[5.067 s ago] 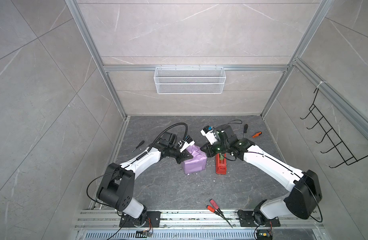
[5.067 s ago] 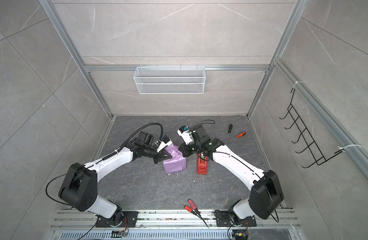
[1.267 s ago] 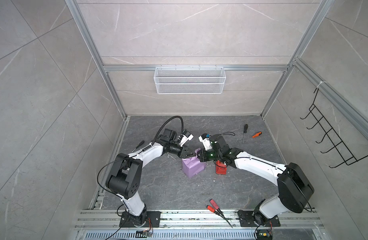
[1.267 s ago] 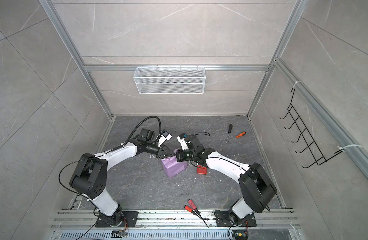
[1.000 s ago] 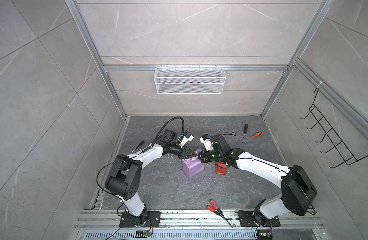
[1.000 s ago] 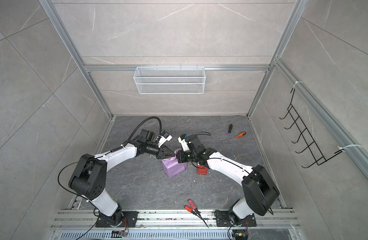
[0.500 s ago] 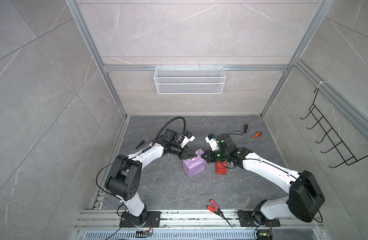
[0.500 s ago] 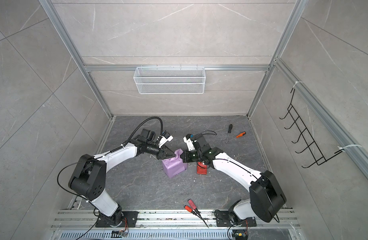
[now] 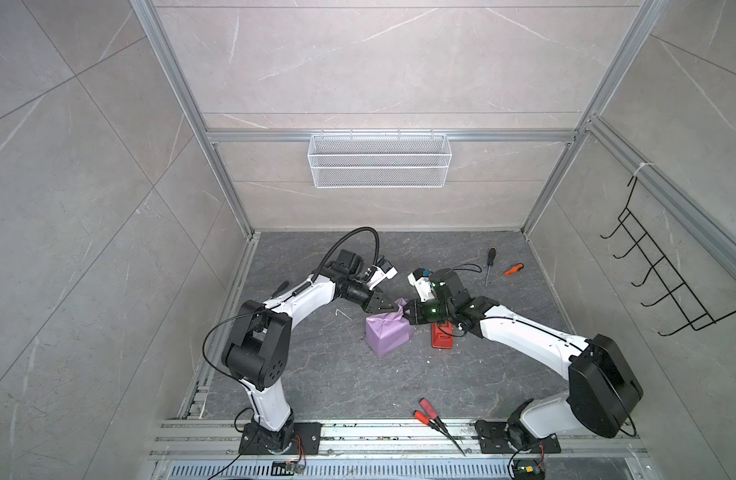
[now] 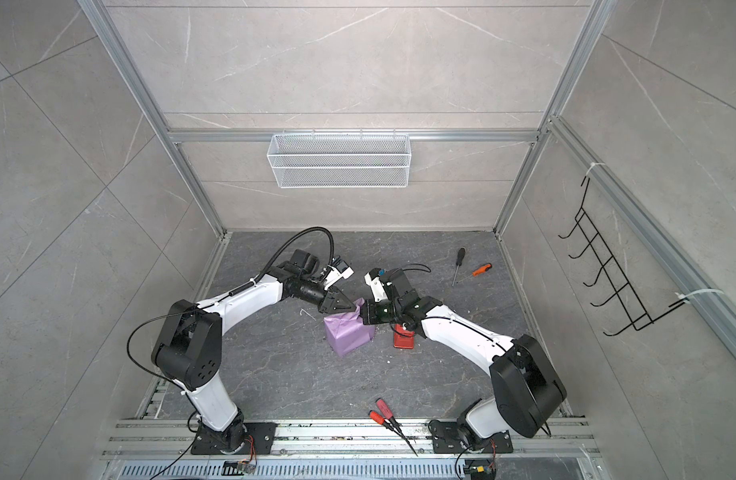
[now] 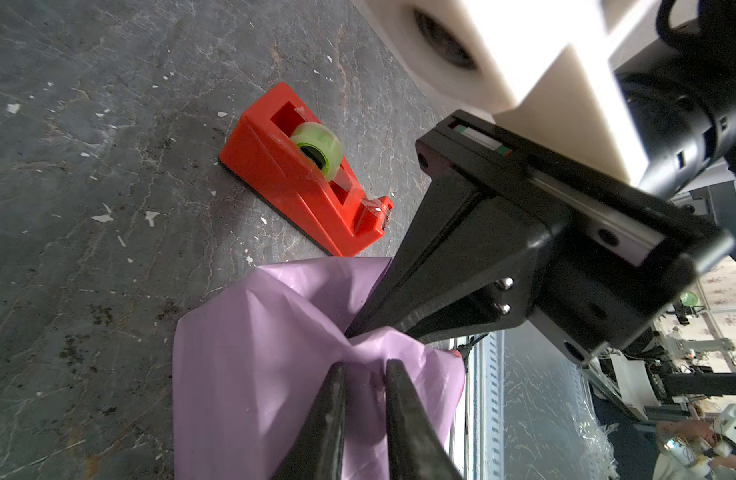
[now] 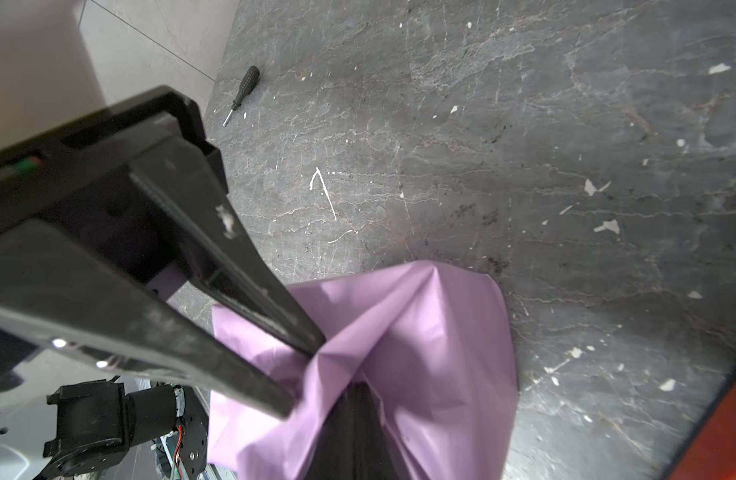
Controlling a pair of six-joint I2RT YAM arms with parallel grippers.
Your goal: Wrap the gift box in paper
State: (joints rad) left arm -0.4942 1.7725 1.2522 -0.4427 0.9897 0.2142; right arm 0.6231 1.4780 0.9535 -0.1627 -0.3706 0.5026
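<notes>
Right fingers (image 11: 399,291) pinching paper (image 11: 254,353), marbled tabletop (image 9: 316,374), tiled walls (image 9: 358,62)

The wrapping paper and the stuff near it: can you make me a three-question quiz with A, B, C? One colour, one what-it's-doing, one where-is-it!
1. What colour does the paper show? A green, B orange, C lilac.
2. What is the right tool doing? A wide open, B shut on the paper, C shut on nothing.
3. Where is the red tape dispenser? A on the table beside the paper, B on top of the paper, C in the right tool.
Answers: C, lilac in every view; B, the left wrist view shows its tips pinching a fold; A, both top views show it standing beside the paper.
</notes>
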